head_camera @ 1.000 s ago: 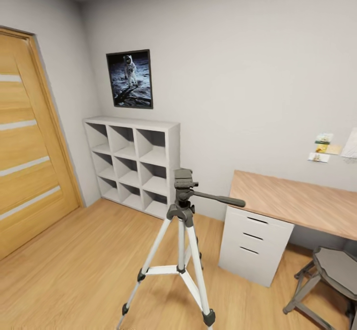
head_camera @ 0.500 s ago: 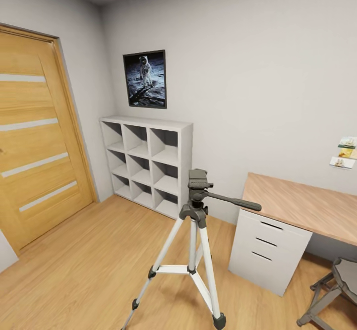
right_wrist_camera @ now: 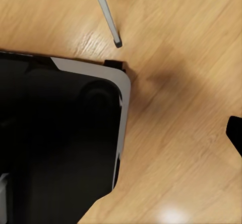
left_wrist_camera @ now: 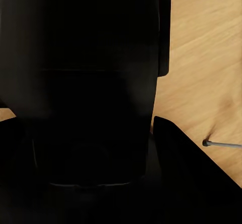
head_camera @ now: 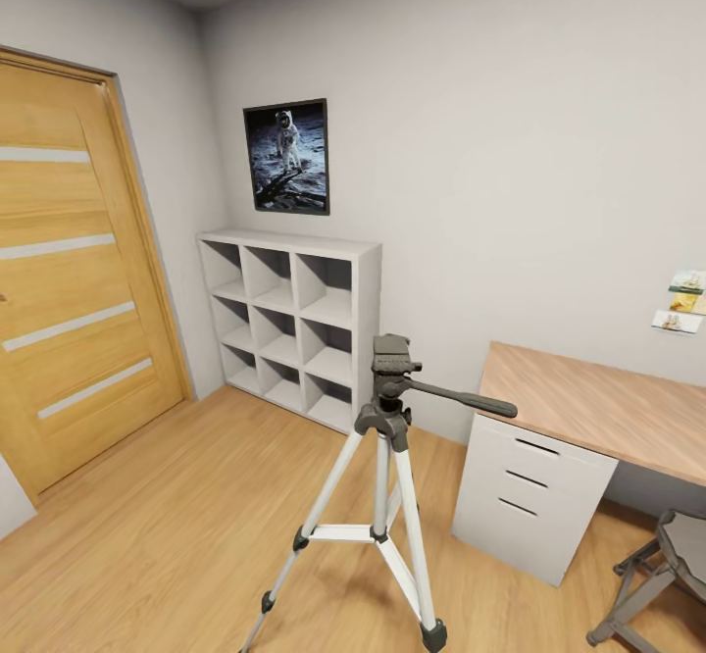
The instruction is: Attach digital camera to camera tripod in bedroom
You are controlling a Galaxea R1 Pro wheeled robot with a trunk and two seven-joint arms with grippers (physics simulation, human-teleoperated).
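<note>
camera tripod (head_camera: 380, 457) upright (near desk (head_camera: 598, 405))

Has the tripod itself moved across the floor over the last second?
No. The camera tripod keeps its place against the white cube shelf and desk; only the head view swung earlier, then held.

Tripod (head_camera: 381, 457): silver legs, dark grey head, black feet. Shelf (head_camera: 294, 325): white. Door (head_camera: 74, 271): light wood, pale stripes. Table (head_camera: 598, 408): wood top, white drawers. Floor (head_camera: 176, 516): light planks.
</note>
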